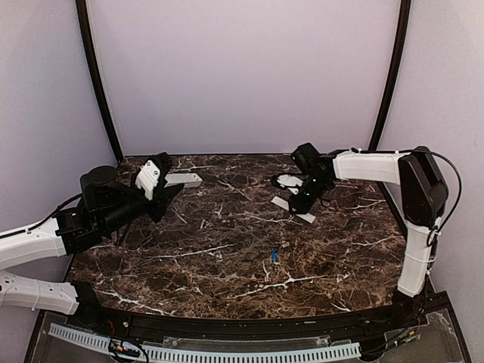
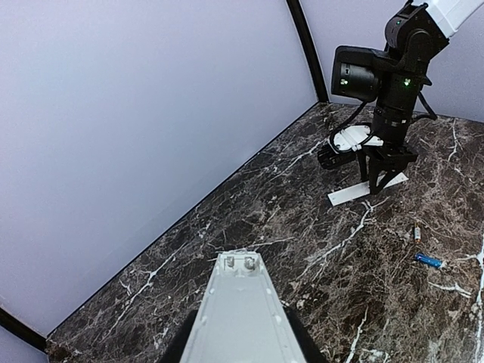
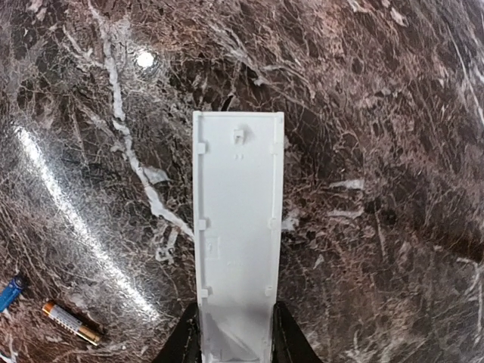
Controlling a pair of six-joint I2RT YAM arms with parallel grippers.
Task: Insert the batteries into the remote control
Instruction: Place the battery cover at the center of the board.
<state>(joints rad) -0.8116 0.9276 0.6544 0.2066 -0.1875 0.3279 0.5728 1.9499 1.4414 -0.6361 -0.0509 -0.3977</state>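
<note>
My left gripper [image 1: 156, 187] is shut on the remote control [image 1: 181, 179], holding it above the table's far left. In the left wrist view the remote [image 2: 238, 310] shows its open battery bay with two metal contacts at the far end. My right gripper [image 1: 300, 198] is shut on the thin white cover strip [image 1: 293, 208], tilted with its low end near the table; the right wrist view shows the strip's clipped inner face [image 3: 237, 227]. A blue battery [image 1: 273, 255] lies on the marble mid-table. It also shows in the right wrist view [image 3: 9, 293], beside a copper-and-silver battery [image 3: 72, 321].
The marble tabletop [image 1: 227, 227] is boxed in by pale walls at the back and sides, with black posts in the far corners. In the left wrist view the right arm [image 2: 393, 83] stands over the far right, with both batteries [image 2: 428, 261] near it.
</note>
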